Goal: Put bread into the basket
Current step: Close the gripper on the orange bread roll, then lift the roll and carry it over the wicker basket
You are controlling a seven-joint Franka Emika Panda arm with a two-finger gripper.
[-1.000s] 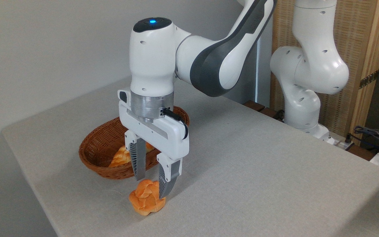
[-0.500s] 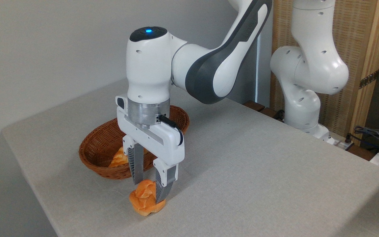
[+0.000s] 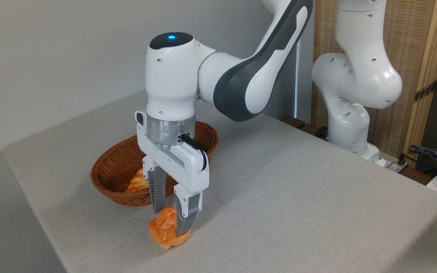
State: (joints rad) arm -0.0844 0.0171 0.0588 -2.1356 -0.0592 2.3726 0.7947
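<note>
The bread (image 3: 161, 236), a small orange-golden knotted bun, sits on the grey tablecloth near the table's front-left edge. My gripper (image 3: 170, 223) points straight down over it. Its two grey ribbed fingers are on either side of the bun, but it is open and the bun is not squeezed. Just behind and to the left is the oval brown wicker basket (image 3: 109, 189). A paler braided loaf (image 3: 136, 183) lies inside it, partly hidden by my fingers. The bun's underside appears to touch the cloth.
The table's front-left edge (image 3: 57, 250) runs close to the bun. My arm's white base (image 3: 349, 129) stands at the back right, with cables (image 3: 431, 153) beyond it. A wooden-framed woven screen (image 3: 417, 57) is behind.
The gripper came down a little and its fingers stayed open on either side of the bun. The bun is not squeezed between them. The basket and loaf have not moved.
</note>
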